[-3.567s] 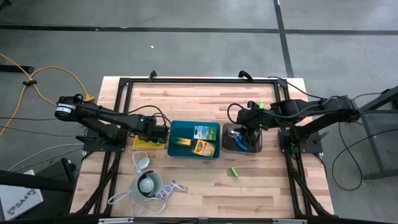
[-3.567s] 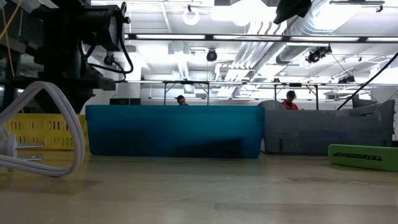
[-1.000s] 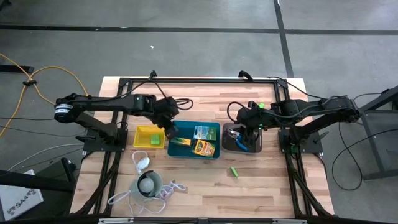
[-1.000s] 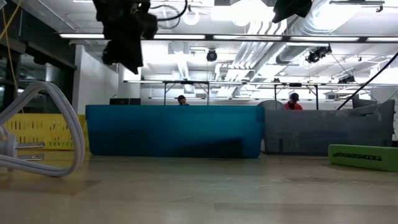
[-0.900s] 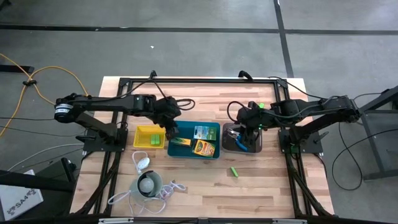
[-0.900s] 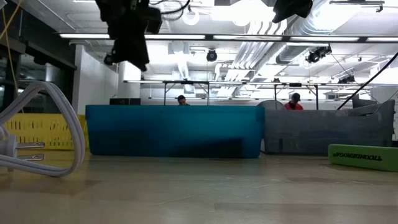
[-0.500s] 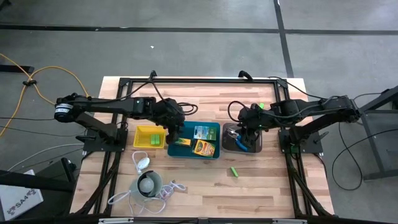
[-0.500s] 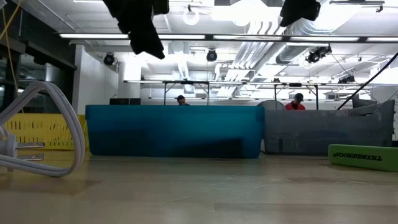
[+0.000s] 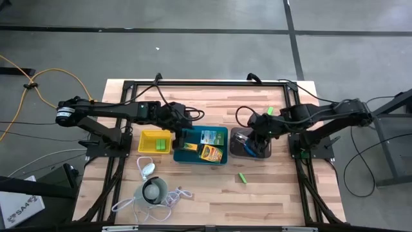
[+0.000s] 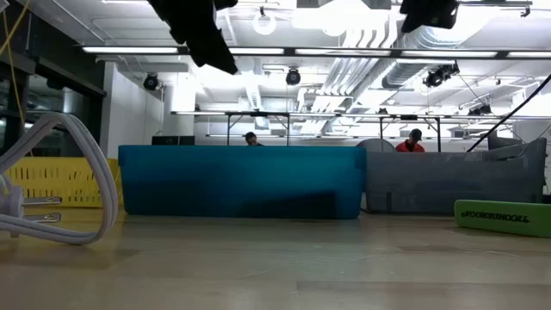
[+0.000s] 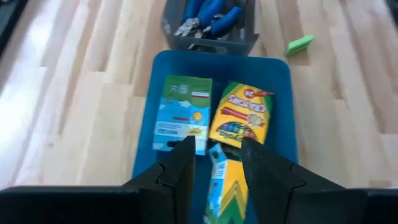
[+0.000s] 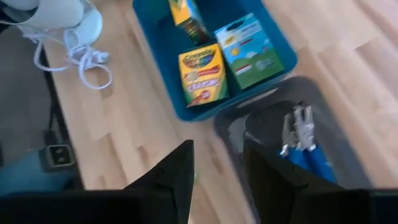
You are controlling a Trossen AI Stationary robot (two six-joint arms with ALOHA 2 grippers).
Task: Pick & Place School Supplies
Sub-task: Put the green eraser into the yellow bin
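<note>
From my station I see a pale wooden table (image 9: 193, 187) on grey concrete floor (image 9: 193, 51). The left gripper (image 11: 214, 165) hovers over the teal tray (image 9: 183, 159), empty, fingers slightly parted. The right gripper (image 12: 217, 168), likewise parted and empty, hangs above the grey tray (image 9: 266, 152). Crayon boxes (image 9: 211, 153) lie in the teal tray; two green blocks lie on bare wood.

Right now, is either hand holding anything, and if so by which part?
Nothing is held. The left hand hangs open over the teal tray, and the right hand hangs open above the dark grey tray, both with empty fingers.
</note>
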